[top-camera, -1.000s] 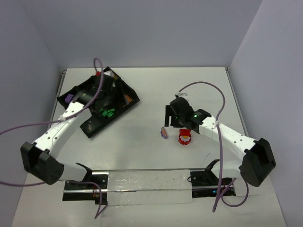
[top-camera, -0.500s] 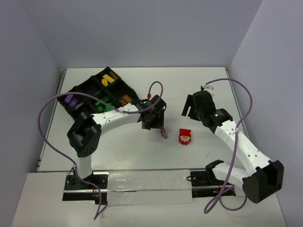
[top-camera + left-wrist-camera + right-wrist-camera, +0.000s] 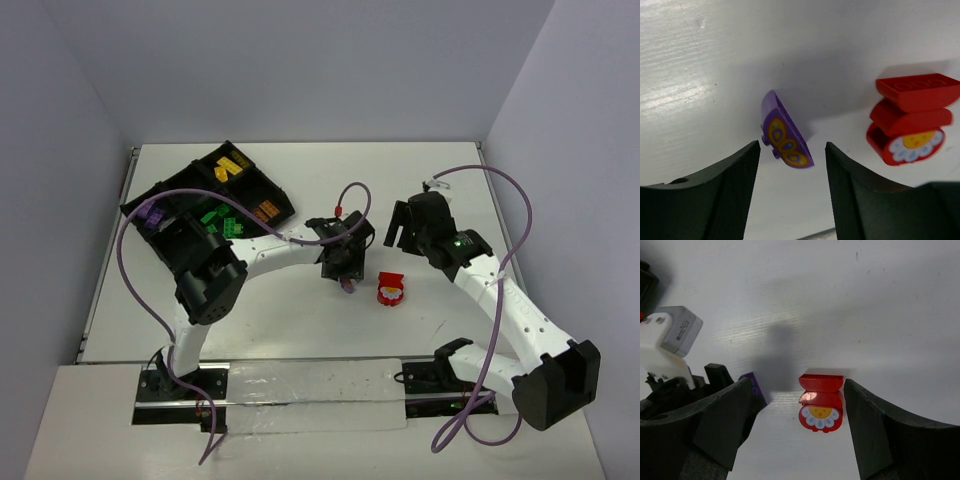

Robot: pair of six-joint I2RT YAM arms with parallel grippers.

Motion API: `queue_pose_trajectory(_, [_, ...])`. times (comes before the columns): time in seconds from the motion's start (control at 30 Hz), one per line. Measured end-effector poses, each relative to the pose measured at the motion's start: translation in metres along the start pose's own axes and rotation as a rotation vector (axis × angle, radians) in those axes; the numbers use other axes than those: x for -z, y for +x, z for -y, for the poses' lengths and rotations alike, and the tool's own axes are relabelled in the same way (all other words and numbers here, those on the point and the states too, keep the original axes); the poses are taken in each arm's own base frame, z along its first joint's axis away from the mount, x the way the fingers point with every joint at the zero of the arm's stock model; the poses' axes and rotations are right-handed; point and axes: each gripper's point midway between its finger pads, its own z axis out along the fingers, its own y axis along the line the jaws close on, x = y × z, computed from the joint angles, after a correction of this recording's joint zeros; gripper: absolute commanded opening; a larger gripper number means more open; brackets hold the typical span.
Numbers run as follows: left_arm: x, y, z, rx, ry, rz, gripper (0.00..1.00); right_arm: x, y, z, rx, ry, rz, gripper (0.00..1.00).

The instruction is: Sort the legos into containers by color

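A purple brick with a yellow butterfly print [image 3: 347, 285] lies on the white table, seen close in the left wrist view [image 3: 785, 139]. My left gripper [image 3: 341, 264] is open and hovers just above it, fingers [image 3: 735, 175] on either side and apart from it. A red-and-white flower brick [image 3: 390, 290] sits to its right, and also shows in the left wrist view [image 3: 912, 120]. My right gripper [image 3: 404, 226] is open, above and behind the red brick [image 3: 821, 402], not touching. The black divided tray [image 3: 180, 185] at far left holds yellow [image 3: 229, 168], green [image 3: 215, 216], orange [image 3: 265, 211] and purple [image 3: 150, 214] bricks.
The left arm stretches across the table's middle from its base to the purple brick; its wrist shows in the right wrist view [image 3: 670, 340]. Purple cables loop over both arms. Walls bound the table at the back and on both sides.
My left gripper has swung from the tray across to the purple brick and come in closer over it. My right gripper drew back from the red brick and now holds still.
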Motion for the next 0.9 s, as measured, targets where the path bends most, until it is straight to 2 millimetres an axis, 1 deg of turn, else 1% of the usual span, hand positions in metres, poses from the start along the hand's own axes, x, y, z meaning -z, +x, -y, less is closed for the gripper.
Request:
queue_pose_trajectory(0.13, [-0.016, 0.007, -0.009, 0.002, -0.044, -0.016, 0.34, 0.002, 0.000, 0.000, 0.004, -0.002, 0.002, 0.81])
queue_pose_trajectory(0.2, [-0.019, 0.008, -0.010, 0.006, -0.053, -0.018, 0.26, 0.002, -0.001, 0.001, 0.005, -0.003, 0.003, 0.81])
queue_pose_trajectory(0.3, [-0.019, 0.006, -0.012, 0.009, -0.065, -0.006, 0.10, 0.002, 0.000, 0.001, 0.007, -0.002, 0.002, 0.81])
queue_pose_trajectory(0.33, [-0.019, 0.005, -0.013, 0.011, -0.071, -0.004, 0.01, 0.002, 0.000, 0.001, 0.007, -0.002, 0.002, 0.81])
queue_pose_trajectory(0.5, [-0.014, -0.001, -0.024, 0.000, -0.130, 0.022, 0.00, 0.004, -0.004, -0.001, 0.006, -0.007, 0.007, 0.81])
queue_pose_trajectory(0.57, [-0.005, -0.008, -0.031, -0.003, -0.150, 0.040, 0.00, 0.006, -0.006, -0.002, 0.007, -0.011, 0.012, 0.81])
queue_pose_trajectory(0.63, [0.011, -0.021, -0.042, 0.014, -0.154, 0.067, 0.00, 0.006, -0.008, -0.003, 0.007, -0.014, 0.016, 0.81])
queue_pose_trajectory(0.7, [0.035, -0.043, -0.059, 0.059, -0.154, 0.111, 0.00, 0.007, -0.009, -0.003, 0.007, -0.015, 0.019, 0.81])
queue_pose_trajectory(0.73, [0.050, -0.059, -0.073, 0.094, -0.146, 0.146, 0.00, 0.007, -0.009, -0.003, 0.009, -0.016, 0.020, 0.81])
queue_pose_trajectory(0.77, [0.067, -0.076, -0.091, 0.142, -0.144, 0.184, 0.00, 0.007, -0.009, -0.003, 0.011, -0.015, 0.020, 0.81])
queue_pose_trajectory(0.8, [0.086, -0.092, -0.115, 0.194, -0.150, 0.227, 0.00, 0.007, -0.009, -0.003, 0.013, -0.015, 0.020, 0.81])
queue_pose_trajectory(0.83, [0.110, -0.113, -0.147, 0.267, -0.162, 0.289, 0.00, 0.007, -0.009, -0.002, 0.016, -0.014, 0.021, 0.81])
queue_pose_trajectory(0.9, [0.151, -0.145, -0.210, 0.404, -0.204, 0.406, 0.00, 0.007, -0.010, -0.002, 0.020, -0.013, 0.022, 0.81])
